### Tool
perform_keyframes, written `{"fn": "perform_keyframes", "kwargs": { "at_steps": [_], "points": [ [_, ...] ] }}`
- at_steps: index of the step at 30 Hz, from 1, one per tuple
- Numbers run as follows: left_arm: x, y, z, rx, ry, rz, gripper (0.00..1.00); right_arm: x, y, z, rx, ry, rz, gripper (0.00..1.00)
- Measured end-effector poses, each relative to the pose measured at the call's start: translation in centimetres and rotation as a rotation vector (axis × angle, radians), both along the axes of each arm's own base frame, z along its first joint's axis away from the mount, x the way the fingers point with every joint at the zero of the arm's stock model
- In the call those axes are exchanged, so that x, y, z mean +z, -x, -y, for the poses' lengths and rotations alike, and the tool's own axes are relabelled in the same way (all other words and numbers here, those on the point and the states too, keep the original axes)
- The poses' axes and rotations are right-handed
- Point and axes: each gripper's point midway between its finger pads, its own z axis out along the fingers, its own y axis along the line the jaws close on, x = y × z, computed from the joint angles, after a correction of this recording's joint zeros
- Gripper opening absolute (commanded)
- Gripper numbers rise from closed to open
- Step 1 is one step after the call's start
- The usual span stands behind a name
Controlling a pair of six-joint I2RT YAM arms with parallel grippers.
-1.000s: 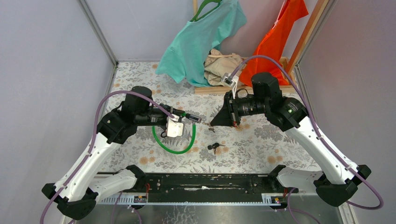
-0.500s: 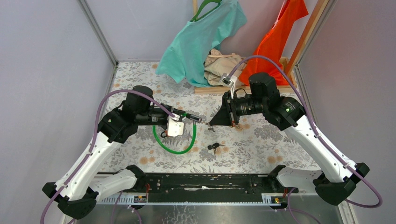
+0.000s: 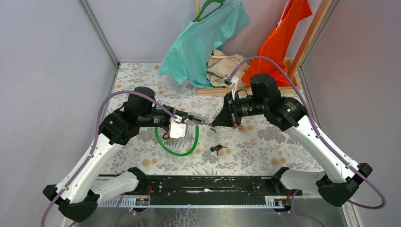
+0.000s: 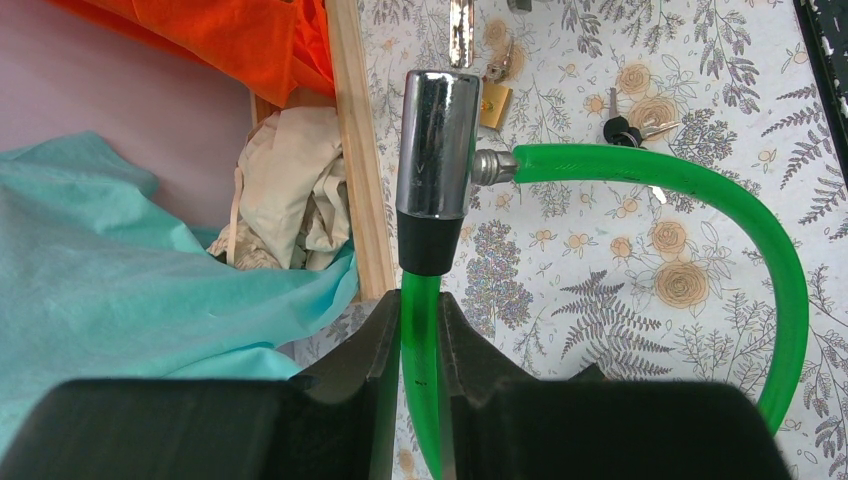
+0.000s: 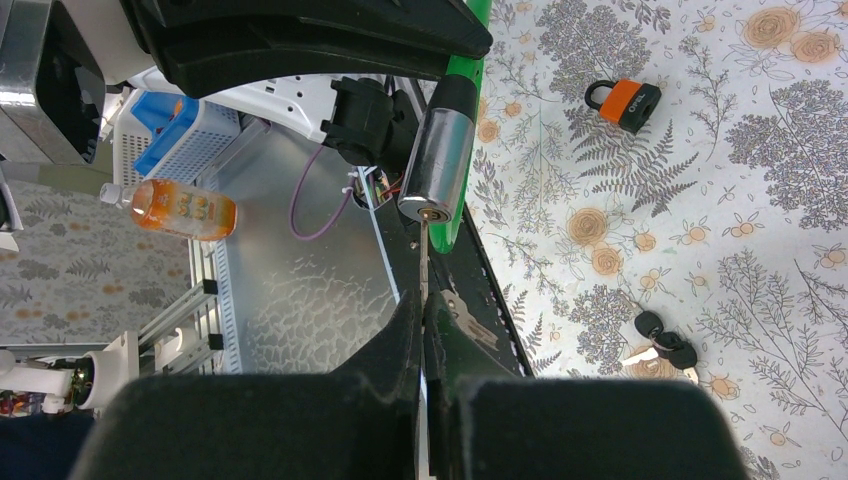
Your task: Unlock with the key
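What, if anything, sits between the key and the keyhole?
Nothing visible. The right gripper pinches the key, whose tip meets the keyhole in the chrome lock. The left gripper holds the green cable behind the lock, clear of that path.

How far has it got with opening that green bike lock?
Done: the left jaws clamp the green cable just behind its chrome barrel, and the right jaws pinch the key. In hand: the key's tip sits at the barrel's keyhole; how deep, I cannot tell. Left: turning it and freeing the cable's end plugged into the barrel's side.
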Motion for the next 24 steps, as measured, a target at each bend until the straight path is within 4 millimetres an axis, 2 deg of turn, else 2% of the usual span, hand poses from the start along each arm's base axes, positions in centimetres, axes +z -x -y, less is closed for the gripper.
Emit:
{"fn": "perform_keyframes", "kwargs": {
  "at_steps": [24],
  "points": [
    [-0.12,0.28,0.12,-0.011,-0.003,-0.006,0.0,-0.15,-0.52,0.08,-0.032,0.01,0.006,0.0]
  ]
}}
